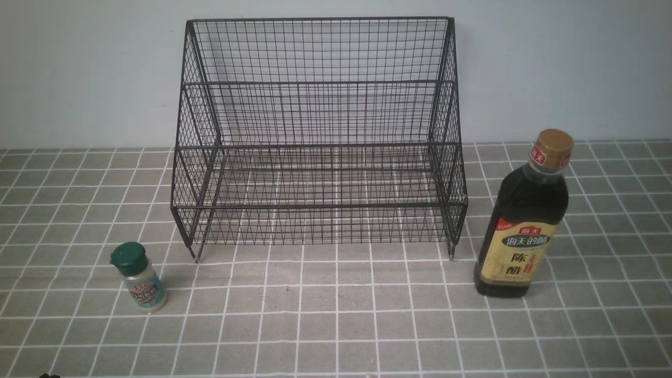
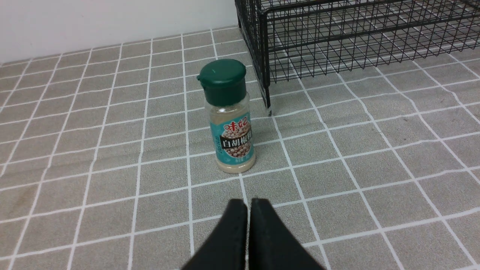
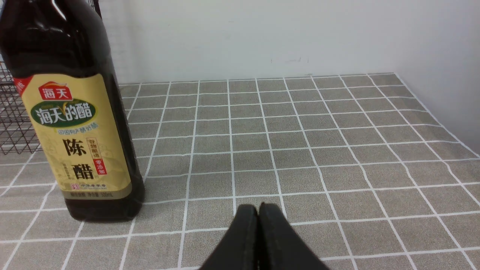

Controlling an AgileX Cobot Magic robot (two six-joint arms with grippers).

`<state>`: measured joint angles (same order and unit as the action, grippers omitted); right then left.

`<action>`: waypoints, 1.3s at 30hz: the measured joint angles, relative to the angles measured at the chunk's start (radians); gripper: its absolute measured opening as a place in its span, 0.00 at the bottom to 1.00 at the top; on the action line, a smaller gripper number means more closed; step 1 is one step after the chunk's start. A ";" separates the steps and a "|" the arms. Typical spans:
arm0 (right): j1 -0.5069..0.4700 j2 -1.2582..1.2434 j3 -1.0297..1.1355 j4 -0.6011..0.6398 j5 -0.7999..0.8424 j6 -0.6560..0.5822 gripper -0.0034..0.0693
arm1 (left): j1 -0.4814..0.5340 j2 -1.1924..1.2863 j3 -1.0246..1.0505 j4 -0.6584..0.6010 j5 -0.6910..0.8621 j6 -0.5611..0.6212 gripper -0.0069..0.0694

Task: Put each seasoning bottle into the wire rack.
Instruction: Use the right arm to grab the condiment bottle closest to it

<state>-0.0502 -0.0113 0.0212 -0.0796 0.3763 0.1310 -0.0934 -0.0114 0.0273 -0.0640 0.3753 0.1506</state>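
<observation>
Tools: left tool (image 2: 248, 204) clenched, fingers pressed together, grasping nothing; right tool (image 3: 258, 208) likewise clenched and empty.

Progress: none of the task looks done. Both bottles stand on the table (image 1: 336, 336), and both tiers of the wire rack (image 1: 317, 157) hold nothing. Two placements remain.

Item 1, small shaker (image 2: 230, 120): straight ahead of the left tool and apart from it, upright. The rack's near corner leg stands just beyond it. Clear body mostly filled with pale powder, green flip cap, teal label picturing peppercorns.

Item 2, tall bottle (image 3: 75, 131): ahead of the right tool, to one side of its line and apart from it, upright, near the rack's end. Dark liquid, gold cap, yellow-green label with Chinese lettering.

Item 3, wire rack: black mesh, two stepped tiers, tall back, short legs.
</observation>
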 joint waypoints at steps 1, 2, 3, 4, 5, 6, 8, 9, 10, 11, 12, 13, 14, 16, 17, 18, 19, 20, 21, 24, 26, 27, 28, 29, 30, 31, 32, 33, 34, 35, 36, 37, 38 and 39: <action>0.000 0.000 0.000 0.000 0.000 0.000 0.03 | 0.000 0.000 0.000 0.000 0.000 0.000 0.08; 0.000 0.000 0.000 0.000 0.000 0.000 0.03 | 0.000 0.000 0.000 0.000 0.000 0.000 0.08; 0.000 0.000 0.000 0.000 0.000 0.000 0.03 | 0.000 0.000 0.000 0.000 0.000 0.000 0.08; 0.000 0.000 0.000 0.000 0.000 0.000 0.03 | 0.000 0.000 0.000 0.000 0.000 0.000 0.08; 0.000 0.000 0.000 0.000 0.000 0.000 0.03 | 0.000 0.000 0.000 0.000 0.000 0.000 0.08; 0.000 0.000 0.000 0.000 0.000 0.000 0.03 | 0.000 0.000 0.000 0.000 0.000 0.000 0.08; 0.000 0.000 0.000 0.000 0.000 0.000 0.03 | 0.000 0.000 0.000 0.000 0.000 0.000 0.08; 0.000 0.000 0.000 0.000 0.000 0.000 0.03 | 0.000 0.000 0.000 0.000 0.000 0.000 0.08; 0.000 0.000 0.000 0.000 0.000 0.000 0.03 | 0.000 0.000 0.000 0.000 0.000 0.000 0.08; 0.000 0.000 0.000 0.000 0.000 0.000 0.03 | 0.000 0.000 0.000 0.000 0.000 0.000 0.08; 0.000 0.000 0.000 0.000 0.000 0.000 0.03 | 0.000 0.000 0.000 0.000 0.000 0.000 0.08; 0.000 0.000 0.000 0.000 0.000 0.000 0.03 | 0.000 0.000 0.000 0.000 0.000 0.000 0.08; 0.000 0.000 0.000 0.000 0.000 0.000 0.03 | 0.000 0.000 0.000 0.000 0.000 0.000 0.08; 0.000 0.000 0.000 0.000 0.000 0.000 0.03 | 0.000 0.000 0.000 0.000 0.000 0.000 0.08; 0.000 0.000 0.000 0.000 0.000 0.000 0.03 | 0.000 0.000 0.000 0.000 0.000 0.000 0.08; 0.000 0.000 0.000 0.000 0.000 0.000 0.03 | 0.000 0.000 0.000 0.000 0.000 0.000 0.08; 0.000 0.000 0.000 0.000 0.000 0.000 0.03 | 0.000 0.000 0.000 0.000 0.000 0.000 0.08; 0.000 0.000 0.000 0.000 0.000 0.000 0.03 | 0.000 0.000 0.000 0.000 0.000 0.000 0.08; 0.000 0.000 0.000 -0.001 0.000 0.000 0.03 | 0.000 0.000 0.000 0.000 0.000 0.000 0.08; 0.000 0.000 0.000 -0.001 0.000 0.000 0.03 | 0.000 0.000 0.000 0.000 0.000 0.000 0.08; 0.000 0.000 0.000 -0.002 -0.006 -0.003 0.03 | 0.000 0.000 0.000 0.000 0.000 0.000 0.08; 0.000 0.000 0.003 0.002 -0.031 -0.004 0.03 | 0.000 0.000 0.000 0.000 0.000 0.000 0.08; 0.000 0.000 0.005 0.011 -0.062 -0.004 0.03 | 0.000 0.000 0.000 0.000 0.000 0.000 0.08; 0.000 0.000 0.008 0.032 -0.124 -0.004 0.03 | 0.000 0.000 0.000 0.000 0.000 0.000 0.08; 0.000 0.000 0.008 0.049 -0.176 0.001 0.03 | 0.000 0.000 0.000 0.000 0.000 0.000 0.08; 0.000 0.000 0.008 0.080 -0.264 0.011 0.03 | 0.000 0.000 0.000 0.000 0.000 0.000 0.08; 0.000 0.000 0.008 0.104 -0.334 0.020 0.03 | 0.000 0.000 0.000 0.000 0.000 0.000 0.08; 0.000 0.000 0.008 0.128 -0.397 0.028 0.03 | 0.000 0.000 0.000 0.000 0.000 0.000 0.08; 0.000 0.000 0.008 0.145 -0.429 0.036 0.03 | 0.000 0.000 0.000 0.000 0.000 0.000 0.08; 0.000 0.000 0.008 0.159 -0.468 0.045 0.03 | 0.000 0.000 0.000 0.000 0.000 0.000 0.08; 0.000 0.000 0.008 0.170 -0.508 0.052 0.03 | 0.000 0.000 0.000 0.000 0.000 0.000 0.08; 0.000 0.000 0.008 0.172 -0.515 0.053 0.03 | 0.000 0.000 0.000 0.000 0.000 0.000 0.08; 0.000 0.000 0.008 0.186 -0.564 0.060 0.03 | 0.000 0.000 0.000 0.000 0.000 0.000 0.08; 0.000 0.000 0.008 0.190 -0.584 0.060 0.03 | 0.000 0.000 0.000 0.000 0.000 0.000 0.08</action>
<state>-0.0502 -0.0113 0.0289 0.1107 -0.2073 0.1912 -0.0934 -0.0114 0.0273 -0.0640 0.3757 0.1506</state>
